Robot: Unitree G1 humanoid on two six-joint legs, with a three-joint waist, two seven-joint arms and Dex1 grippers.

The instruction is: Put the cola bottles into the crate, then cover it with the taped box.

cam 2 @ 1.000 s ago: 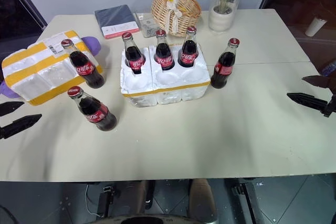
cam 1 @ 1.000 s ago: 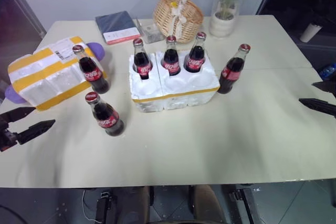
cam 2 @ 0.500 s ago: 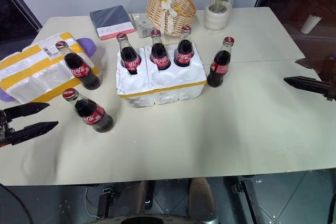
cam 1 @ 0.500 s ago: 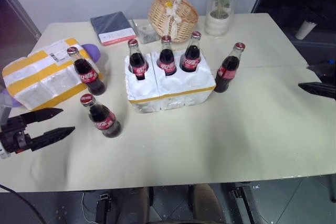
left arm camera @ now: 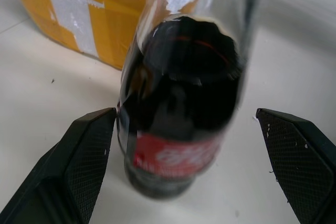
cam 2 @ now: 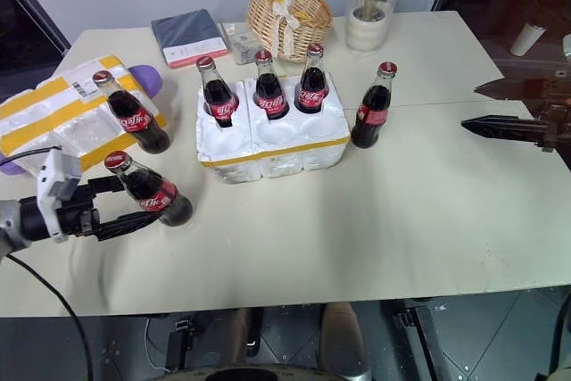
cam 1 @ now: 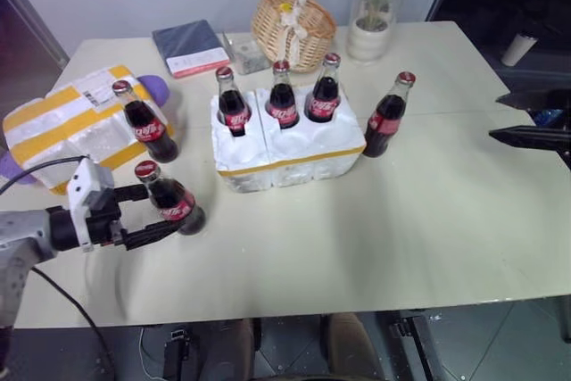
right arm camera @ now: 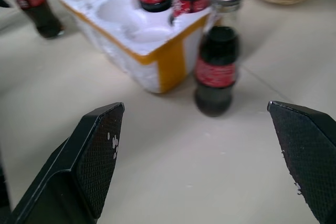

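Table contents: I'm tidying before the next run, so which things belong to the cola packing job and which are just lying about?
Job:
cola bottles: three in the crate, three loose on the table
crate
taped box
left gripper, open around a loose bottle
right gripper, open

Lying about:
wicker basket
dark notebook
potted plant
purple object

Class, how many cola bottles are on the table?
6: three in the crate at; one right of it; one by the taped box; one between the left hand's fingers.
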